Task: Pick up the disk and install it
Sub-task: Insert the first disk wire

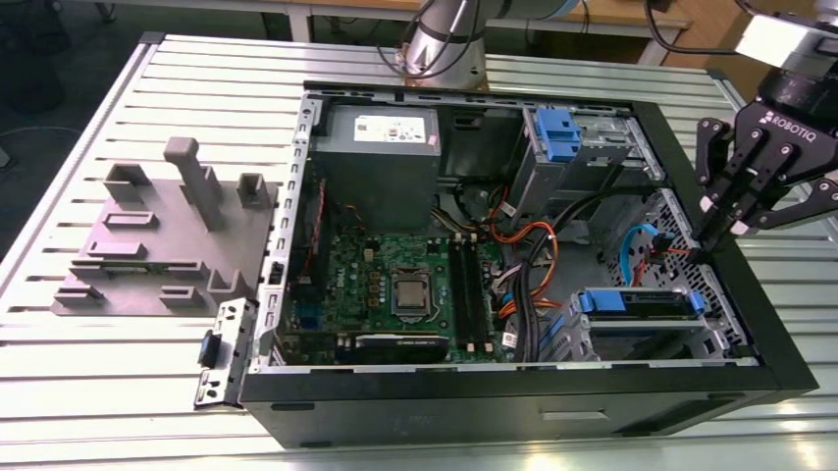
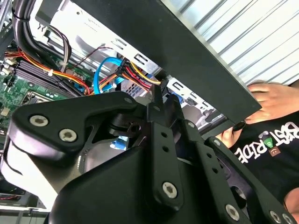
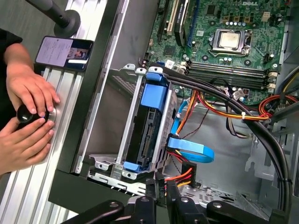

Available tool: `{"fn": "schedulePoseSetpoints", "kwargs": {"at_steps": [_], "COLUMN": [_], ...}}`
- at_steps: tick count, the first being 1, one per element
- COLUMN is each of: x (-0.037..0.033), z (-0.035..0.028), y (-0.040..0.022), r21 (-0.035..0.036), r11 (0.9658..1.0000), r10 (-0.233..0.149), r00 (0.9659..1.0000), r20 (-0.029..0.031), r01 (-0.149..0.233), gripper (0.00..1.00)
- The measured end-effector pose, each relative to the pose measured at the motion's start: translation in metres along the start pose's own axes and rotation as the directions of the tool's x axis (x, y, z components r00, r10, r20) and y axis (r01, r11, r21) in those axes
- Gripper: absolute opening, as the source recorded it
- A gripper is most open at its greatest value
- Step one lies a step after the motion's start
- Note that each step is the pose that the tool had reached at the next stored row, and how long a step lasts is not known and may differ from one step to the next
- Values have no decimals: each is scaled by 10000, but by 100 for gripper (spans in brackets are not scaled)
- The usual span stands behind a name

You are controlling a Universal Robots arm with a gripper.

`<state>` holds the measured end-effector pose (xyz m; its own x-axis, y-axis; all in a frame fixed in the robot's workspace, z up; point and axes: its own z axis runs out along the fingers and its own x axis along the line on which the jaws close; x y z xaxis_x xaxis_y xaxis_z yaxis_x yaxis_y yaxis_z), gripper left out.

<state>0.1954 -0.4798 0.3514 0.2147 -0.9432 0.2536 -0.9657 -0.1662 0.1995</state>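
Note:
The disk, a drive framed by a blue plastic bracket, sits in the metal drive cage at the near corner of the open computer case, on the exterior view's right. In the first wrist view the disk stands on edge in that cage, with a blue cable and orange wires beside it. My gripper hovers over the case's right wall, a little above and beyond the disk. Its black fingertips are slightly apart with nothing between them. The gripper also appears in the second wrist view, in front of the cables.
A grey power supply box and a blue latch sit at the case's far side, with the motherboard in the middle. A grey fixture stands on the slatted table. A person's hands and a phone are beside the case.

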Motion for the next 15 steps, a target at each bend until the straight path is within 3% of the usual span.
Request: {"fn": "schedulePoseSetpoints", "kwargs": {"at_steps": [6,7,15], "x": [-1,-1,-4], "z": [3,4,18], "y": [0,-1,-3], "r21": [4,5,9], "r11": [10000,10000,9999], "r10": [-88,-96,-127], "r00": [9999,9999,9998], "r20": [-129,-139,-167], "r01": [88,96,127], "gripper": [25,31,31]}}
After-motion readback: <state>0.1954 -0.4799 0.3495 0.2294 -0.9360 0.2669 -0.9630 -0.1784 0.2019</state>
